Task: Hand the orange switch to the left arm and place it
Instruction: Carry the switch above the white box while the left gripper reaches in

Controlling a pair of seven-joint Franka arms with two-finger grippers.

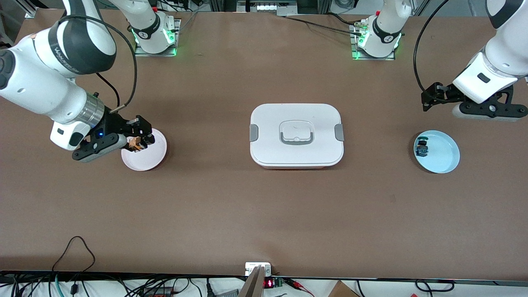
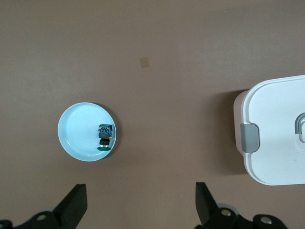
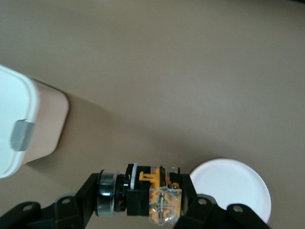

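My right gripper (image 1: 138,142) is shut on the orange switch (image 1: 134,143) and holds it high above a small white plate (image 1: 146,159) at the right arm's end of the table. In the right wrist view the switch (image 3: 152,195) lies sideways between the jaws of the right gripper (image 3: 143,198), with its tan and yellow parts showing. The white box (image 1: 296,134) with grey clasps stands shut in the middle of the table. My left gripper (image 1: 429,99) is open and empty over bare table beside a blue plate (image 1: 443,156); the left arm waits.
The blue plate (image 2: 78,131) holds a small dark switch with a green cap (image 2: 105,137), which also shows in the front view (image 1: 422,147). The box also shows in the left wrist view (image 2: 276,129) and the right wrist view (image 3: 14,124). The white plate (image 3: 236,186) holds nothing.
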